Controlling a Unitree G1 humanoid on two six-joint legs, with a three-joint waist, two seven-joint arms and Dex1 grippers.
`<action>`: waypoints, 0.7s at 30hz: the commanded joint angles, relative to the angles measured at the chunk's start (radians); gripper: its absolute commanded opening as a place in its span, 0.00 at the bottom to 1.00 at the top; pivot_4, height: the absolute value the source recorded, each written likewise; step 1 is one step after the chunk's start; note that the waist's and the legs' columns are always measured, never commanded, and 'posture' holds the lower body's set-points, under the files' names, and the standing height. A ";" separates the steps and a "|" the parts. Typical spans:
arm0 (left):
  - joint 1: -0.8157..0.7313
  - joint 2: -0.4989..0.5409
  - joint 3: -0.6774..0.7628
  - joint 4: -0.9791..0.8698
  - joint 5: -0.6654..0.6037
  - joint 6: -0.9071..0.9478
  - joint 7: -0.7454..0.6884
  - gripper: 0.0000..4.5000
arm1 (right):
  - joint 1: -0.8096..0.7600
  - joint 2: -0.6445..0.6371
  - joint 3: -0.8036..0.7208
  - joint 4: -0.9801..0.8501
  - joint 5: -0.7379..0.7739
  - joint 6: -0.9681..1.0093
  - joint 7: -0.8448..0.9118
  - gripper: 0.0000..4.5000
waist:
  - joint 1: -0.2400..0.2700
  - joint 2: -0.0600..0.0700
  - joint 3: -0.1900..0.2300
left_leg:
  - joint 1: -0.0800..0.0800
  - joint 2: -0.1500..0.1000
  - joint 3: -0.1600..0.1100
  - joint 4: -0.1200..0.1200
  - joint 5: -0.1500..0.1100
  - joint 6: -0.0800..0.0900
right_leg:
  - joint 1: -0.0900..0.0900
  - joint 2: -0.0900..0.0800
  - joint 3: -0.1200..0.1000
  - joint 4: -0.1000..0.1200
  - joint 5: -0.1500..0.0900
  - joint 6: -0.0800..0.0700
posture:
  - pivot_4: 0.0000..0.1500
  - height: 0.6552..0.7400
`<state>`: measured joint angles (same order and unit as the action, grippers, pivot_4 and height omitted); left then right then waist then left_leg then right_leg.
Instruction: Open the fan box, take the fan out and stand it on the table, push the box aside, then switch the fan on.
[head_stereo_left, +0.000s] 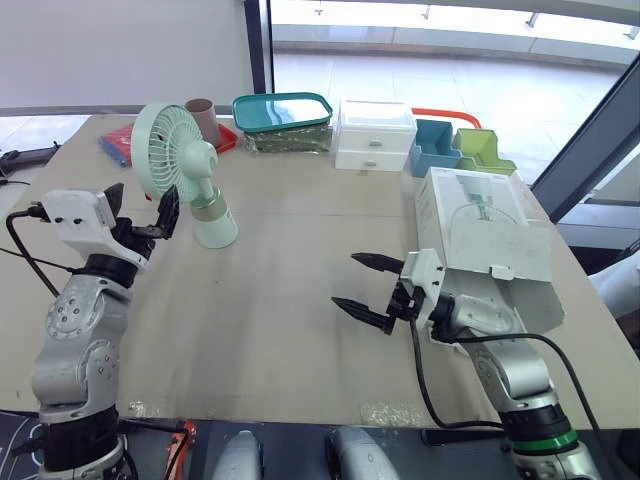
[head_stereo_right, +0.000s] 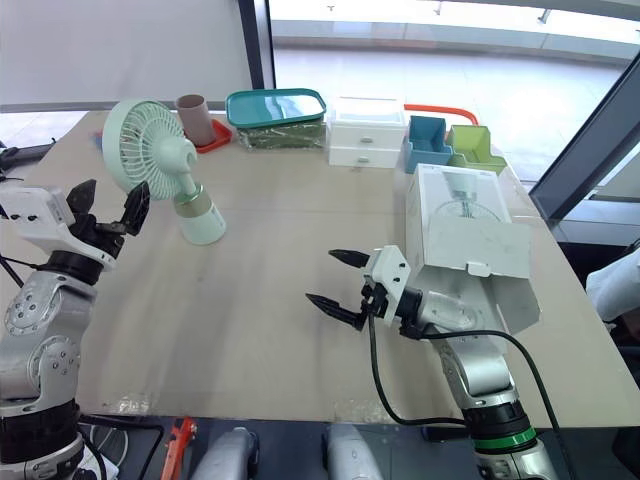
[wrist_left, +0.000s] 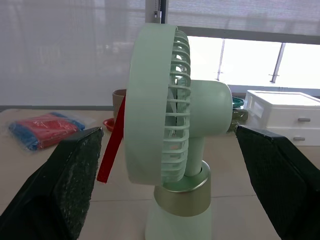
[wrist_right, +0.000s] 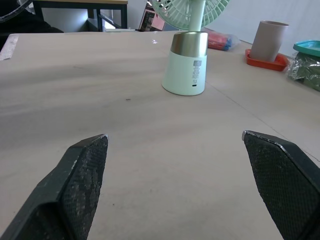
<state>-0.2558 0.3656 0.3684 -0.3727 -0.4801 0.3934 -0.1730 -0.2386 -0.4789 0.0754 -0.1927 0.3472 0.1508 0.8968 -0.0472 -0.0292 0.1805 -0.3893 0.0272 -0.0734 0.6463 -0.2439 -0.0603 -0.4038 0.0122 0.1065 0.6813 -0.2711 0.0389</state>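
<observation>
Seeing the fan (head_stereo_left: 180, 160) standing upright on the surface (head_stereo_left: 280, 330), left of centre, with the box (head_stereo_left: 480, 235) lying open-flapped over at the right, well apart. Reading both as released: left pincer (head_stereo_left: 140, 205) spread just beside the fan, right pincer (head_stereo_left: 346, 280) spread low by the box, aiming at the fan base (wrist_right: 186, 70). Judging the box as pushed aside, so heading into switch-on; needing a light press on the base control without tipping.

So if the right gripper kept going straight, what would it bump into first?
Most likely the fan, at its pale green base. The right gripper, fingers open, points across bare table toward it with nothing between. Depth is unclear, so it might just slip past.
</observation>
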 joint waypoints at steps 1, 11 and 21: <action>-0.051 0.026 0.022 0.019 -0.005 0.016 0.011 1.00 | 0.001 -0.004 -0.018 -0.024 0.001 -0.028 -0.005 0.98 | 0.000 0.000 0.000 | 0.000 0.000 0.000 0.000 0.000 0.000 | 0.000 0.000 0.000 0.000 0.000 0.000 | 1.00 1.00; -0.122 0.089 -0.031 0.127 0.046 0.028 -0.036 1.00 | 0.013 -0.003 -0.016 -0.018 -0.008 -0.047 -0.012 0.98 | 0.000 0.000 0.000 | -0.001 0.000 -0.001 0.001 0.000 0.000 | 0.000 0.000 -0.001 0.000 0.000 0.000 | 1.00 1.00; -0.186 0.111 -0.055 0.240 0.063 -0.003 -0.114 1.00 | 0.025 -0.006 -0.023 -0.025 -0.015 -0.050 -0.021 0.98 | 0.000 0.000 0.000 | -0.001 0.000 -0.002 0.001 0.000 0.000 | 0.000 0.000 -0.002 0.000 0.000 0.000 | 1.00 1.00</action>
<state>-0.4004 0.4544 0.3064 -0.1477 -0.4237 0.4280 -0.2679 -0.2129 -0.4807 0.0751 -0.1918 0.3281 0.1187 0.8860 -0.0471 -0.0292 0.1806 -0.3903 0.0272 -0.0755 0.6472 -0.2438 -0.0604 -0.4039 0.0121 0.1041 0.6813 -0.2707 0.0387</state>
